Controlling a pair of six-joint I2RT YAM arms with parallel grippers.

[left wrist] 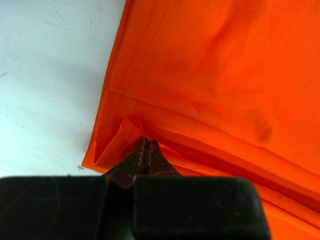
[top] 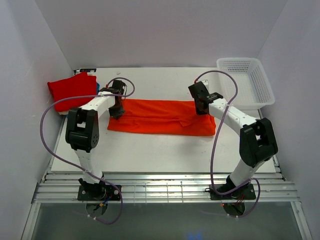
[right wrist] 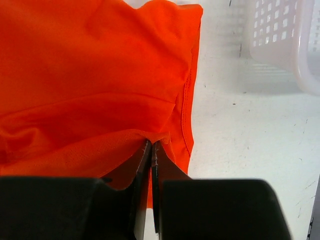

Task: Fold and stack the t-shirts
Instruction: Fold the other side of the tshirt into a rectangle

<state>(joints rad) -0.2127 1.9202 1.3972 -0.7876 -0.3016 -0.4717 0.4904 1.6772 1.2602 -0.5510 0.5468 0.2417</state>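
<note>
The left gripper (left wrist: 145,146) clamps the left end of the orange t-shirt (top: 160,118), the right gripper (right wrist: 151,148) clamps its right end; the red t-shirt (top: 72,90) lies folded beyond its left end

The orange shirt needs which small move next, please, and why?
Probably lift both ends together a little: the left gripper and right gripper are each shut on an end of the orange shirt, which lies flat as a long strip.
</note>
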